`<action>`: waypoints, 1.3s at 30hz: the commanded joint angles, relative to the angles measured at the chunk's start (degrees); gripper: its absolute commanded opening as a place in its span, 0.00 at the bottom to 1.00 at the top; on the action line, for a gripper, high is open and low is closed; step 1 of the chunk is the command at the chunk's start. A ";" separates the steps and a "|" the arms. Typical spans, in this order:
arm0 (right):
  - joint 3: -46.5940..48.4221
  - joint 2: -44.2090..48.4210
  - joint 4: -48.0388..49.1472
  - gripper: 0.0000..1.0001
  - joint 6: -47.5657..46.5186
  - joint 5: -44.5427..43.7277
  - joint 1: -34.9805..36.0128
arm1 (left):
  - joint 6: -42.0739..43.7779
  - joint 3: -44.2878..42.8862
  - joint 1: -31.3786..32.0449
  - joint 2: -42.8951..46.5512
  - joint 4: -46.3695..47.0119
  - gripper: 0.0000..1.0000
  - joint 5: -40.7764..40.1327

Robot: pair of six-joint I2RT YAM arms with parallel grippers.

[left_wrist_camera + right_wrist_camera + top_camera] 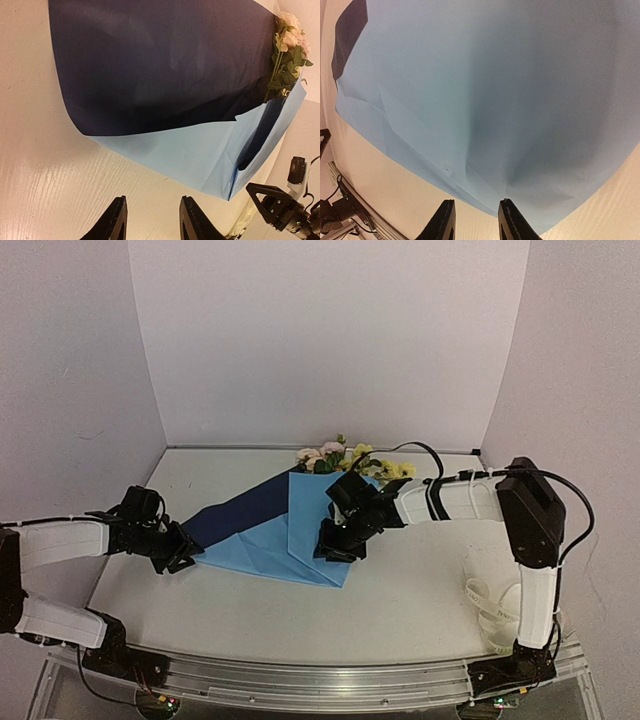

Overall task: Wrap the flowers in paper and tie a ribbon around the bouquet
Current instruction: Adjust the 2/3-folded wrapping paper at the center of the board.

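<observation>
The paper point(262, 538) lies folded across the middle of the table point(400, 605), with the flowers point(345, 457) poking out at its far end. The left gripper point(185, 558) sits just off the paper's left tip and the right gripper point(338, 546) over its right half. The ribbon point(482, 592) lies well to the right, by the right arm.

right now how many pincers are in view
2: the left pincer at the paper's left tip, the right pincer above its right half; none seem hidden.
</observation>
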State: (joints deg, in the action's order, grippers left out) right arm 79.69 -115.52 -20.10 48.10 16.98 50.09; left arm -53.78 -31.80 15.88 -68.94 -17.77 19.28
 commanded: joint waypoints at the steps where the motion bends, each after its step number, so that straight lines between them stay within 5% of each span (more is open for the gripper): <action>1: 7.66 -4.07 -5.10 0.32 -3.84 -3.88 0.69 | -4.87 4.01 -0.90 -0.64 11.35 0.39 -0.19; 14: 22.22 -12.73 -11.57 0.32 -6.76 -8.01 4.31 | -5.97 3.57 -1.01 -7.23 13.54 0.38 -8.64; 29: 27.67 -18.47 -12.42 0.29 -6.71 -9.58 5.48 | -3.20 1.53 -0.57 -12.30 14.02 0.29 -12.45; 39: 28.31 -19.63 -12.42 0.28 -6.61 -9.41 5.55 | -3.21 1.00 0.65 -11.36 13.77 0.04 -14.01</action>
State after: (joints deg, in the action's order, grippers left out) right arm 105.75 -133.56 -31.78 41.80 8.96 55.44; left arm -57.97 -28.84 15.79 -81.12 -4.02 7.24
